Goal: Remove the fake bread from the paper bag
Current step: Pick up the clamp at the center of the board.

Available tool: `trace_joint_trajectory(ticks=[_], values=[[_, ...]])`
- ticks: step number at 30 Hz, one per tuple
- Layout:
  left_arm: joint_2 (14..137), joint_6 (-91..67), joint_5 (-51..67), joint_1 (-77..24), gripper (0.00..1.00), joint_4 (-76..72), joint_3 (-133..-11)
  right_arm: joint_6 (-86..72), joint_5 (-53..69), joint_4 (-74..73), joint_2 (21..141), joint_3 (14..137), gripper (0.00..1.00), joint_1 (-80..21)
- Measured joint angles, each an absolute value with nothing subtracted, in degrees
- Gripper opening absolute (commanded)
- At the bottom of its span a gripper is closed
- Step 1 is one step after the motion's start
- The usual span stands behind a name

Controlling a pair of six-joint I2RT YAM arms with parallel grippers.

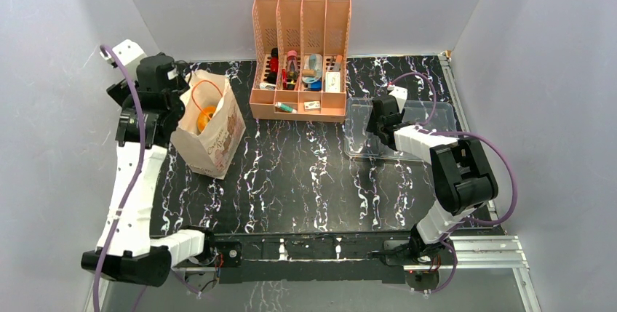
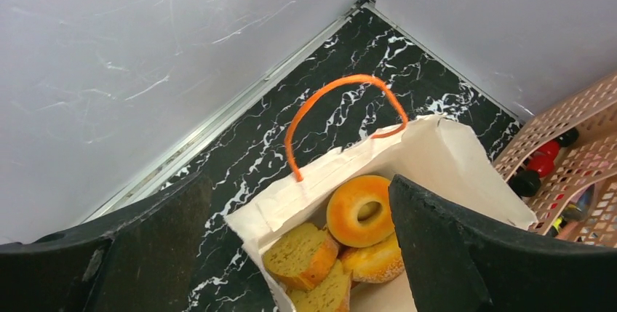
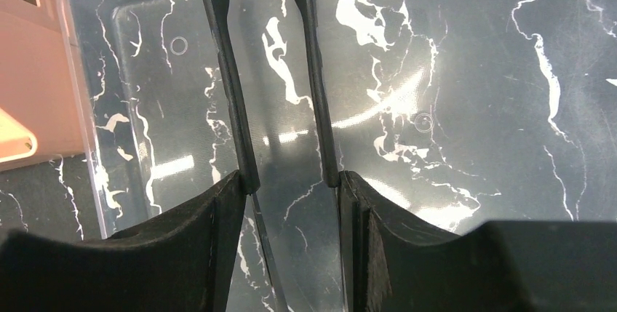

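Black marble table: left gripper wide open over the paper bag, holding nothing; right gripper half open, empty, above clear tray.

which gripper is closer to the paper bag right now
Left. The left gripper hangs right above the paper bag's open mouth, jaws spread wide; the right gripper is far across the table, over the clear plastic tray.
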State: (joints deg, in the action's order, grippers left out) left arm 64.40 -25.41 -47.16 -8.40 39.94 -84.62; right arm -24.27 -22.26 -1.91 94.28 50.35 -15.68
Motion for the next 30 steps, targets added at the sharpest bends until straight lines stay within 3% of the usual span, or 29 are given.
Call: trace_joint_trajectory(ticks=[10, 18, 30], values=[[74.9, -24.1, -31.8, 0.5, 0.92, 41.7, -94.9, -24.9, -20.6, -1.9, 94.3, 50.3, 0.46, -15.7], [72.9, -25.7, -20.0, 9.3, 0.93, 42.0, -88.4, -25.9, -18.7, -1.8, 94.3, 50.3, 0.46, -15.7], [67.8, -26.3, -12.7, 10.1, 0.94, 40.5, -81.4, -27.1, -16.4, -1.5, 94.3, 49.8, 0.46, -15.7]])
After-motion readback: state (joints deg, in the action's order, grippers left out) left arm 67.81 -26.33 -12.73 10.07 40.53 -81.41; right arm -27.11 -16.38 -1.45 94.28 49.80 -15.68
